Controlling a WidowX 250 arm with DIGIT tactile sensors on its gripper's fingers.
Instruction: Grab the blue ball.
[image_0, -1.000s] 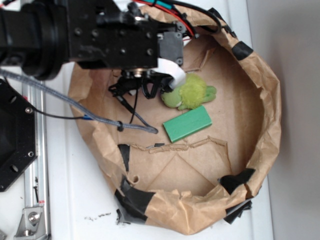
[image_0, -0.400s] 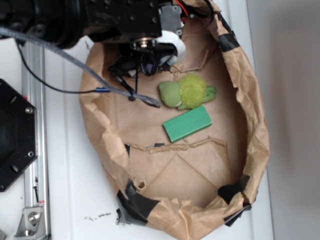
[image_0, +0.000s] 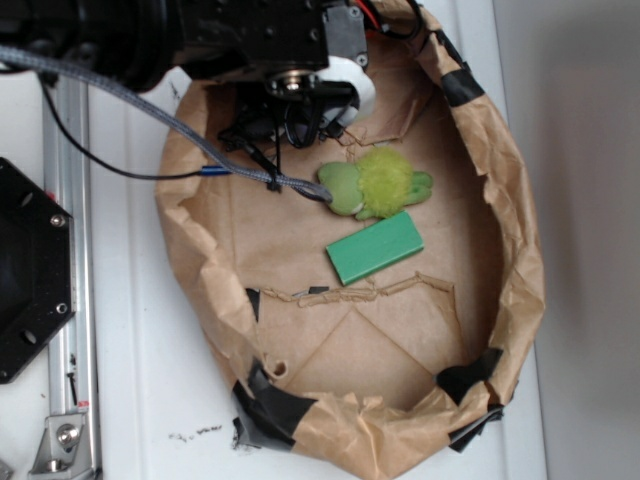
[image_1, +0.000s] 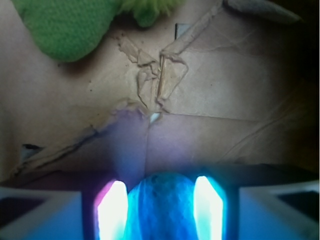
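Wrist view shows the ball (image_1: 161, 202) right at the bottom edge, sitting between the two fingers (image_1: 114, 210) of the gripper (image_1: 161, 212). One bright finger is on each side of the ball and both look like they touch it, so the gripper is closed around the ball and holds it. The ball is blue and a bit rough. Under it is brown paper (image_1: 210, 75) with a torn, wrinkled spot in the middle. A bit of the fuzzy green toy (image_1: 65, 25) peeks in at the top left. Exterior view shows the black arm (image_0: 200, 35) reaching in from the top left, over the top part of a big brown paper bowl (image_0: 525, 250) that sits on a white table (image_0: 130, 400). The gripper (image_0: 300, 110) hangs under the arm, and the ball cannot be seen from here. The toy (image_0: 375, 185) lies just below and to the right of the gripper, not touching it. A gray cable (image_0: 200, 150) runs from the arm down to the toy's left end. A flat green block (image_0: 375, 248) lies just under the toy. Black tape (image_0: 275, 405) patches the bowl's rim in a few spots
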